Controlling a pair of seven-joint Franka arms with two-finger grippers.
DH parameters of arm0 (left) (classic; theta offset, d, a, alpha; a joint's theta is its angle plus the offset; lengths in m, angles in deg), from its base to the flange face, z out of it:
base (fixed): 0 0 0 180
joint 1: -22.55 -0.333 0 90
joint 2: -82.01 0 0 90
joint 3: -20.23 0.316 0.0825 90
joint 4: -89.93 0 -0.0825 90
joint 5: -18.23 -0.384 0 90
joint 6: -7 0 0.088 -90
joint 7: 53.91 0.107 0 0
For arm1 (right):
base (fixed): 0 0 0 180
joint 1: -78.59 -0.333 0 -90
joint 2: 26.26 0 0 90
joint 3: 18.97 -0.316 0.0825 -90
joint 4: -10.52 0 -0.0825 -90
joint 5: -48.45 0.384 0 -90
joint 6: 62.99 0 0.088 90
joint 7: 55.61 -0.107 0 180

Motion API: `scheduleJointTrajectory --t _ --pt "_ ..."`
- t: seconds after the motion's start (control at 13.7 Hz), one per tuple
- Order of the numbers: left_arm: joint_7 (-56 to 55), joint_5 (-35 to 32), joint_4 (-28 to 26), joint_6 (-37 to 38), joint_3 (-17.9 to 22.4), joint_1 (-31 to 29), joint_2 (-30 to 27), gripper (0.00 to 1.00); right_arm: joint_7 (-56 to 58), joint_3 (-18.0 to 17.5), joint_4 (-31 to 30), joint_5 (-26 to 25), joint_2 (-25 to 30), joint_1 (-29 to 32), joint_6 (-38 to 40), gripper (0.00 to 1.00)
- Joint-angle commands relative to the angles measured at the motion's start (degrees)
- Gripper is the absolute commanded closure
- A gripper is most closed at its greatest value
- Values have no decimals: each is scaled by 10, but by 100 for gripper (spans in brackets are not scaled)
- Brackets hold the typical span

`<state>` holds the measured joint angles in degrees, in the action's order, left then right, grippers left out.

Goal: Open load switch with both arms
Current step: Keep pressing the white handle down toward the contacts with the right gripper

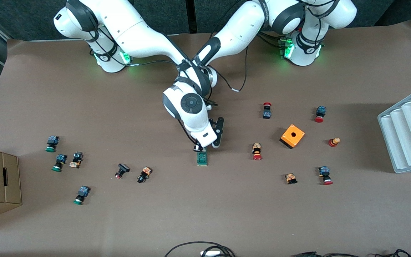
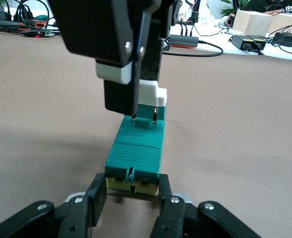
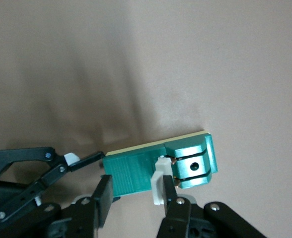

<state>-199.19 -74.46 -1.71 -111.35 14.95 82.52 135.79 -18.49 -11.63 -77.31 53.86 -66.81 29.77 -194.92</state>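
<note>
the load switch [image 1: 202, 157] lies flat just nearer the camera than the crossed wrists; a small, rigid, light plastic block. the left gripper [image 2: 131, 191] clamps its body end, the right gripper [image 3: 136, 196] has one finger at the white lever [image 3: 159, 184]; grip sides firmly, lever likely fragile

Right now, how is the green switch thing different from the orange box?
The load switch is long, narrow and dark green with a white piece; the orange box is a squat cube with a round hole on top. The load switch is pinched by the left gripper, with one finger of the right gripper at its white piece; the orange box stands untouched, toward the left arm's end. Both rest on the table.
</note>
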Motion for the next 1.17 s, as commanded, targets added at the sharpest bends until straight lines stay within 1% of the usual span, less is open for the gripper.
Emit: scheduleJointTrajectory --t 0.0,0.73,0.95,1.1 --pt "-11 0 1 4 4 6 9 54 -14 -1 -21 -2 20 -7 6 52" --pt "-11 0 1 5 4 6 10 53 -14 -1 -35 -2 28 -7 6 52" --pt "-11 0 1 17 4 8 11 46 -14 -1 -43 -3 35 -7 6 52" --pt "-10 0 2 18 4 9 12 45 -14 -1 -44 -3 35 -7 5 52"
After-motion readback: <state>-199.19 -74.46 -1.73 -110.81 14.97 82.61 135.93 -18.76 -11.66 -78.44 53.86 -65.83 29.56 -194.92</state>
